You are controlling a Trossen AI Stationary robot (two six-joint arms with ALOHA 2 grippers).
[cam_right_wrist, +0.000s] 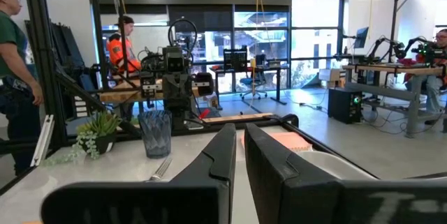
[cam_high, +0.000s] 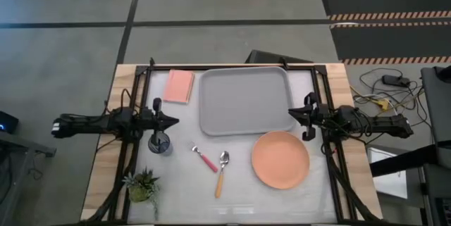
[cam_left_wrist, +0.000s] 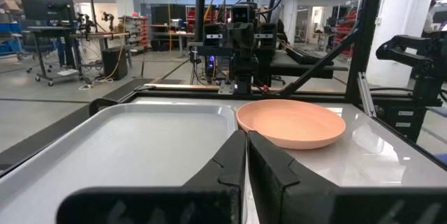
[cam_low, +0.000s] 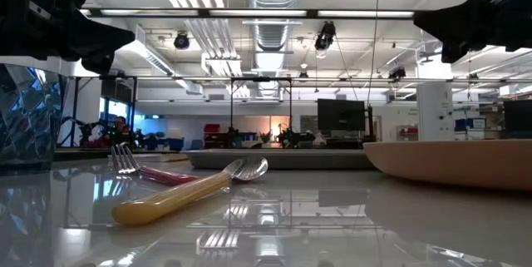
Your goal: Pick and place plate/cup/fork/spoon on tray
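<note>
the left gripper (cam_high: 171,121) hangs at the left side of the table with its fingers together, holding nothing; its arm reaches in flat from the left edge. the cup (cam_high: 160,143) stands just beside it, near a small plant (cam_high: 143,186). next lie the fork (cam_high: 205,159) and the spoon (cam_high: 221,173), close together on the table, their handles free for a grasp, i think. the tray (cam_high: 244,100) sits behind them, with nothing on it, so no item is placed yet. the plate (cam_high: 280,159) lies just off the tray's right front corner. the right gripper (cam_high: 297,115), fingers also together and holding nothing, waits at the tray's right rim.
</note>
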